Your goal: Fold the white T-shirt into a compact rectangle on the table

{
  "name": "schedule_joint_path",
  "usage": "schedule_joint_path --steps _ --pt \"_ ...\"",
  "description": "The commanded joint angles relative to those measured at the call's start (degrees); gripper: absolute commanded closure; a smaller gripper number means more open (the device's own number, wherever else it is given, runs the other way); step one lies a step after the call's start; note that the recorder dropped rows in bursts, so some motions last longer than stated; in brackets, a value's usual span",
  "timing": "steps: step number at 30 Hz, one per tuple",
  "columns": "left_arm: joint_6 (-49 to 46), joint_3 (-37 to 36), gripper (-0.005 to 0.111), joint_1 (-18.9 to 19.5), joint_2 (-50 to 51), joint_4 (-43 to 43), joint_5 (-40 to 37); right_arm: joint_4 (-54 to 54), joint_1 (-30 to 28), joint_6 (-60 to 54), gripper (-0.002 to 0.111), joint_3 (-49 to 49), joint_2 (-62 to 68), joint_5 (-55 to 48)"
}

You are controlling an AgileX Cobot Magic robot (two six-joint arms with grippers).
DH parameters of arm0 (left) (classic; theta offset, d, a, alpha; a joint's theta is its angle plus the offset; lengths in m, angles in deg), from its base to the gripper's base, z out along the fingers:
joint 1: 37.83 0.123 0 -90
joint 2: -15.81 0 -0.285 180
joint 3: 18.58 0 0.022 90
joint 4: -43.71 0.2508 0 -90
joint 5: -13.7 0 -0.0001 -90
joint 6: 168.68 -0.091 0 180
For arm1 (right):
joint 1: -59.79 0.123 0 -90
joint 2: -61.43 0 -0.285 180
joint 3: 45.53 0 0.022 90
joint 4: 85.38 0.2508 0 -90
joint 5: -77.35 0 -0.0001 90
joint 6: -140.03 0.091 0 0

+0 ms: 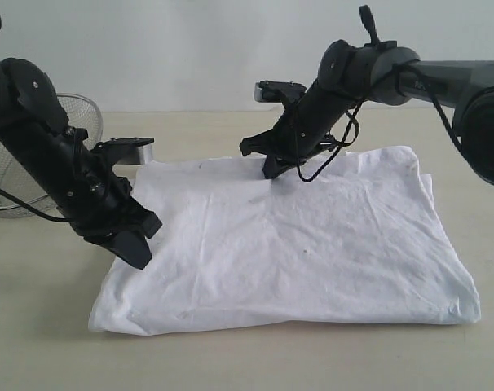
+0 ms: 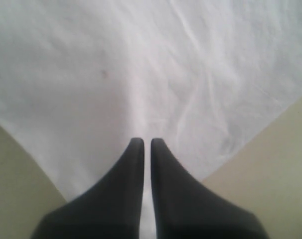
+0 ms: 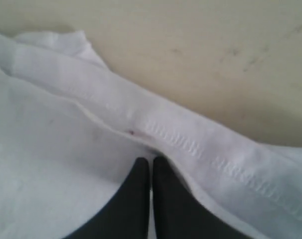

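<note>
White cotton, the shirt (image 1: 296, 244) lies flat in the middle of the table (image 1: 255, 358) as a rough rectangle, plain face up, with no lettering showing. The left gripper (image 1: 137, 254) has its tips a little above the shirt's left edge, jaws closed together. The right gripper (image 1: 273, 169) meets the far edge, jaws likewise closed. Whether either one pinches a layer cannot be told.

Risks, as judged:
- If a gripper has only the top layer, a lift would peel the stack apart and open the fold.
- If neither holds cloth, a drag would bunch the fabric and skew the edges; the layers sit offset at the right side.
- Unequal travel of the two arms would twist the rectangle.
- The bowl (image 1: 80, 114) stands just behind the left arm, and a wide swing could clip it.

Views:
- The right wrist view alone shows the stitched hem (image 3: 191, 144) and the layers stacked just beyond the tips.
- The left wrist view alone shows its tips over a cloth corner with table on both sides.
- Only the exterior view gives the whole outline and both arms.
</note>
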Motion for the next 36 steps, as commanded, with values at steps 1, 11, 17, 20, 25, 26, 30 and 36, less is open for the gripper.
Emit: schedule_joint_path --steps 1,11,17,20,25,26,30,36 --pt "0.3 -0.3 0.102 -0.4 -0.4 -0.5 0.1 -0.7 -1.9 1.1 0.108 0.3 -0.4 3.2" --pt "0.3 -0.3 0.102 -0.4 -0.4 -0.5 0.1 -2.4 -7.1 4.4 0.108 5.3 -3.8 -1.3" --pt "0.3 -0.3 0.102 -0.4 -0.4 -0.5 -0.2 -4.3 -9.5 3.8 0.108 2.9 -5.9 -10.3" --pt "0.3 -0.3 0.102 -0.4 -0.4 -0.5 -0.6 -4.0 -9.9 1.9 0.108 -1.9 -7.1 -9.6" --pt "0.3 -0.3 0.102 -0.4 -0.4 -0.5 -0.8 -4.3 -9.9 -0.9 0.108 -10.4 -9.4 -4.2" --pt "0.3 -0.3 0.102 -0.4 -0.4 -0.5 -1.1 -4.6 -9.9 -0.9 0.108 -11.3 -9.4 -3.0" --pt "0.3 -0.3 0.102 -0.4 -0.4 -0.5 -1.5 -4.9 -10.0 0.1 0.108 -12.4 -9.1 1.0" --pt "0.6 -0.3 0.102 -0.4 -0.4 -0.5 -1.5 -12.3 -10.2 6.3 0.108 -12.3 -6.7 9.4"
